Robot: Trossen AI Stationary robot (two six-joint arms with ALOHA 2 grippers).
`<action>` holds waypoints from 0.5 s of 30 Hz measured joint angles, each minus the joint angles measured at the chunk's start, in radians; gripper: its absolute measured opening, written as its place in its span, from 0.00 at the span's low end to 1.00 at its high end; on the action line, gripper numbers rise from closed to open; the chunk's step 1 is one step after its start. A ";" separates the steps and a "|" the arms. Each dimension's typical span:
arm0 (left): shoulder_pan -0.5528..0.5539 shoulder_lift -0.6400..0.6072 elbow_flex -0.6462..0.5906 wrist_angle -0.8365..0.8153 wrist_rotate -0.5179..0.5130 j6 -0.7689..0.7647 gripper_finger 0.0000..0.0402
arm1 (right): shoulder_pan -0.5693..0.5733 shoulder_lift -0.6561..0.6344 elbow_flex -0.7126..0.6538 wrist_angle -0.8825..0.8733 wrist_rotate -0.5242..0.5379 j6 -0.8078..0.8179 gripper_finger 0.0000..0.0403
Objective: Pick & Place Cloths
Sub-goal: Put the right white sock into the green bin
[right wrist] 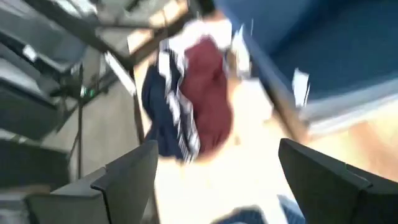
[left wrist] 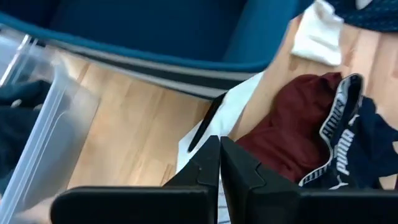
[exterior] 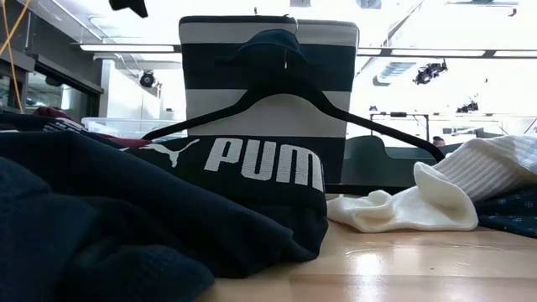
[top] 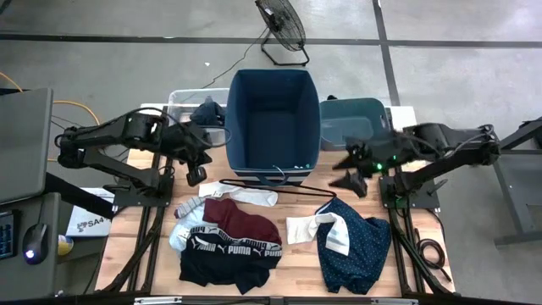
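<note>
**Cloths on front half of table, bin empty, both grippers unloaded**

Black garment with the white PUMA waistband point(exterior: 252, 164) fills the foreground of the low view, heaped at the front left of the wooden table point(top: 296, 271). From above it lies against the maroon garment point(top: 246, 222), with a pale blue-grey piece point(top: 179, 235) at its left edge.

Largest container: tall navy bin point(top: 273, 123), upright at the back centre. Its floor is visible from above; no cloth can be made out in it. A clear plastic tub point(top: 182, 100) stands just beside it on the left and holds something dark. A teal tub point(top: 354, 119) stands just beside it on the right; contents cannot be told.

Navy white-dotted garment point(top: 360, 250) lies front right, reaching close to the front edge. A white cloth point(top: 318, 229) overlaps its left side. Another white cloth point(top: 246, 195) lies near the bin's front wall, under a thin black wire hanger point(top: 275, 186) that rests between bin and cloth pile.

Left gripper point(top: 196, 174) hangs above the table's left side, just in front of the clear tub and beside the bin's left wall. Fingers are pressed together, nothing between them (left wrist view).

Right gripper point(top: 351, 174) hangs above the table at the bin's front right corner, above the dotted garment. Fingers point(right wrist: 124, 180) are spread wide, nothing held.

Bare wood shows between the two cloth groups, centre front, and along the left edge beneath the left arm.
</note>
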State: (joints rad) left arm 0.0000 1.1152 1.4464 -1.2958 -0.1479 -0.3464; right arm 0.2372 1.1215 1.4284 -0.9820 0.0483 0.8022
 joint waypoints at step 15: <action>-0.047 0.000 0.000 0.074 -0.020 0.008 0.01 | 0.351 0.183 -0.104 -0.268 0.144 0.461 0.81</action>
State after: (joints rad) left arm -0.0467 1.1156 1.4464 -1.2217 -0.1680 -0.3382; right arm 0.5885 1.3040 1.3241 -1.2504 0.1919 1.2628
